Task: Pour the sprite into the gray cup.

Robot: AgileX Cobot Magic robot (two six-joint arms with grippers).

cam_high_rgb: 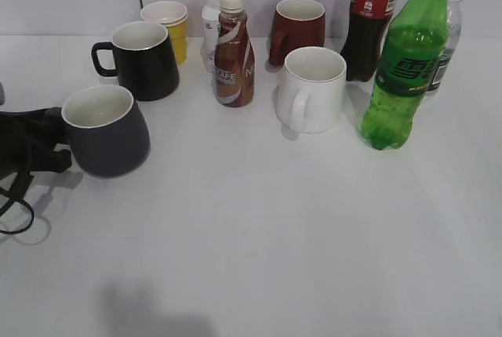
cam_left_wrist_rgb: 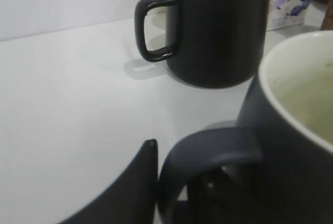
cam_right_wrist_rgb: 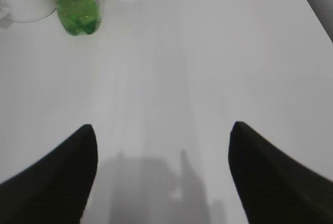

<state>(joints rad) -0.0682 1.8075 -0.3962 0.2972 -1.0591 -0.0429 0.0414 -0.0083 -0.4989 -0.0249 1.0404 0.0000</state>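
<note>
The sprite [cam_high_rgb: 404,70], a tall green plastic bottle, stands upright at the right of the table; its base also shows in the right wrist view [cam_right_wrist_rgb: 75,5]. The gray cup [cam_high_rgb: 106,133] sits at the left, handle turned left, white inside. My left gripper [cam_high_rgb: 56,153] is at its handle. In the left wrist view the gripper [cam_left_wrist_rgb: 177,174] is shut on the loop handle of the gray cup [cam_left_wrist_rgb: 291,130], with one finger outside the loop. My right gripper [cam_right_wrist_rgb: 161,127] is open and empty over bare table, well short of the sprite. It is out of the exterior view.
A black mug [cam_high_rgb: 145,59] stands behind the gray cup. A yellow cup [cam_high_rgb: 169,23], a coffee bottle [cam_high_rgb: 234,51], a maroon mug [cam_high_rgb: 298,30], a white mug [cam_high_rgb: 312,90], a cola bottle [cam_high_rgb: 370,23] and a clear water bottle [cam_high_rgb: 447,31] crowd the back.
</note>
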